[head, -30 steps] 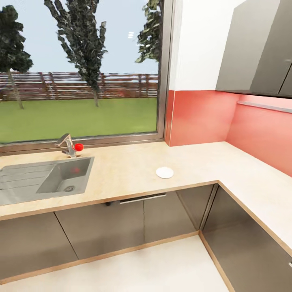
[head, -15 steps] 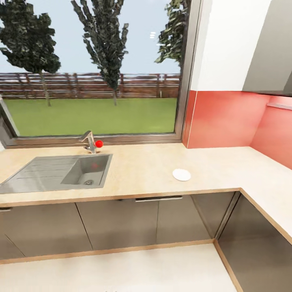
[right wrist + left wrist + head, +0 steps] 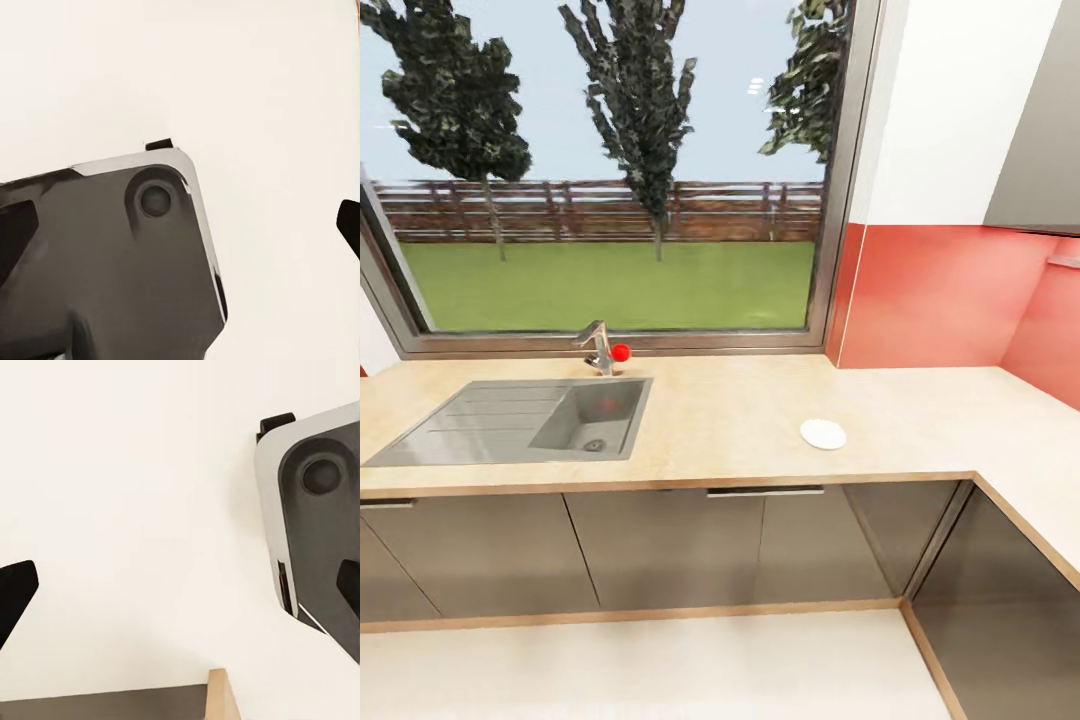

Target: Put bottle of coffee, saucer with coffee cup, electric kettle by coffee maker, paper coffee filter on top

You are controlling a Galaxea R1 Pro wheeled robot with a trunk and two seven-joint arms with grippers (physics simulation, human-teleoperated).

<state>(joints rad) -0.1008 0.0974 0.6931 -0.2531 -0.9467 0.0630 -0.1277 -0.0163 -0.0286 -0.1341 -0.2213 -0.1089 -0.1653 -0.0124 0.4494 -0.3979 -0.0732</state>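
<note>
A small flat white disc (image 3: 823, 434), apparently the saucer, lies on the beige countertop (image 3: 740, 420) near its front edge, right of the middle in the head view. The left wrist view has my left gripper (image 3: 182, 592) open over the pale floor, its dark fingertips (image 3: 15, 594) spread to both edges with nothing between them. My right gripper (image 3: 182, 225) is open too in the right wrist view, hanging over the floor and part of the robot's grey base (image 3: 105, 255). The coffee maker, coffee bottle, filter, cup and kettle are out of view.
A steel sink (image 3: 520, 420) with a faucet (image 3: 598, 347) and red knob sits at the counter's left under a large window. The counter turns a corner at the right (image 3: 1040, 500) below a red backsplash. Grey cabinet doors (image 3: 660, 545) run beneath; pale floor lies in front.
The whole head picture has shifted to the right, so the camera has turned left: more of the sink and window shows. The disc has stayed in place on the counter.
</note>
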